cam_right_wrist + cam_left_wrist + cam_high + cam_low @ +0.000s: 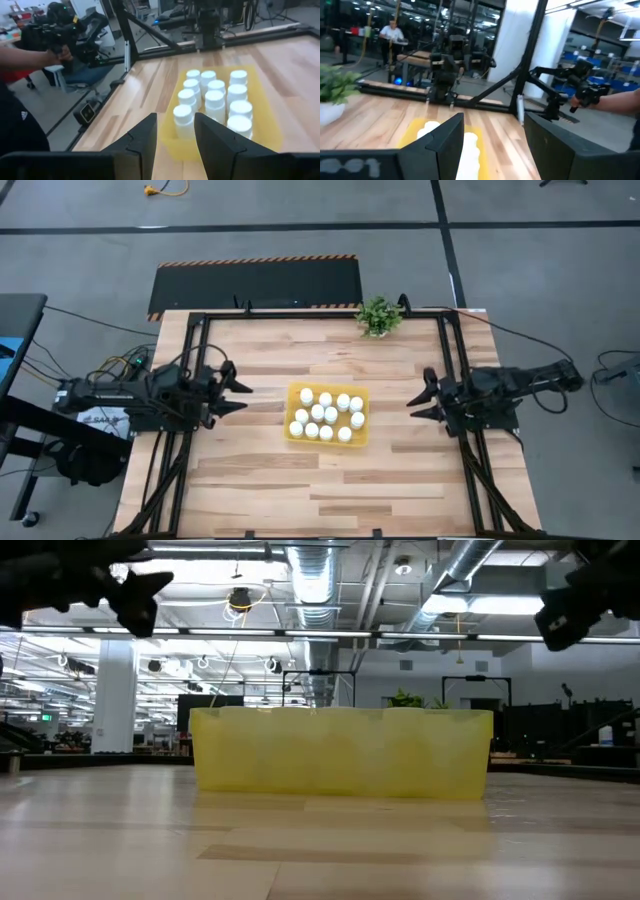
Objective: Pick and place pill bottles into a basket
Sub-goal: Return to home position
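Several white pill bottles stand upright on their bases inside the yellow basket at the table's middle. My left gripper hovers off the basket's left side, pointing level toward it, open with nothing between its fingers. My right gripper hovers off the basket's right side, facing it. Its fingers stand a narrow gap apart and hold nothing. Both grippers are above the tabletop and clear of the basket.
A small green potted plant stands at the table's far edge, right of centre. Black frame rails run along the table's left, right and far sides. A person's hand holds a dark device beyond the table. Bare wood lies around the basket.
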{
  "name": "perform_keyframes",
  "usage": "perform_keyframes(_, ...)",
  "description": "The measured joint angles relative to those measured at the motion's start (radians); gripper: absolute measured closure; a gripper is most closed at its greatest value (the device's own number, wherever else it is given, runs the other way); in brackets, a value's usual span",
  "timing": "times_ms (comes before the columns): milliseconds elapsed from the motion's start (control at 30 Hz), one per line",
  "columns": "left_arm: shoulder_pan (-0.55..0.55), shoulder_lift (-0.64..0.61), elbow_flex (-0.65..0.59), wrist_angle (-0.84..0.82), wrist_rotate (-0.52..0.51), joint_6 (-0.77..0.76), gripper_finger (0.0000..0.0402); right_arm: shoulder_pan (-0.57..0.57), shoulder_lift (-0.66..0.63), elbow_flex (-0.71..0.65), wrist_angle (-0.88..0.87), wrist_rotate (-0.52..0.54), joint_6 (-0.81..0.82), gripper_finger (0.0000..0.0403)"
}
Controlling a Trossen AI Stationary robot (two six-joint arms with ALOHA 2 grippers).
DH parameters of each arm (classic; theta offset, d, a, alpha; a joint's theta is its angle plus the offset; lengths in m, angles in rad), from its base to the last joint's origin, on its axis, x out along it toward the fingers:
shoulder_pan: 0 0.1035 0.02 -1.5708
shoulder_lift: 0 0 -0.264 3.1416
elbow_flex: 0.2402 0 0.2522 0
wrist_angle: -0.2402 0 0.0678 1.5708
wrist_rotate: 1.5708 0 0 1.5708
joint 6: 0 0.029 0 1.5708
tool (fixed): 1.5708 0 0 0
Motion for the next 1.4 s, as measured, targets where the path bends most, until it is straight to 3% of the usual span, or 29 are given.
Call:
perform_keyframes(367,0.000,-0.288,-0.053,-0.320,-0.119,0.002,0.0207,0.069,-0.186,-0.101,0.002,0.076,-0.003,0.0278)
perform_keyframes(700,0.000,-0.289,-0.053,-0.418,-0.141,0.056,0.0207,0.138,-0.185,-0.168,-0.023,0.165,-0.004,0.0278)
perform_keyframes(867,0.000,-0.287,-0.108,-0.273,-0.136,0.092,0.0207,0.168,-0.162,-0.185,0.031,0.233,-0.054,0.0278)
perform_keyframes(1400,0.000,-0.270,-0.109,-0.273,-0.134,0.024,0.0207,0.222,-0.167,-0.187,0.047,0.213,-0.063,0.0278)
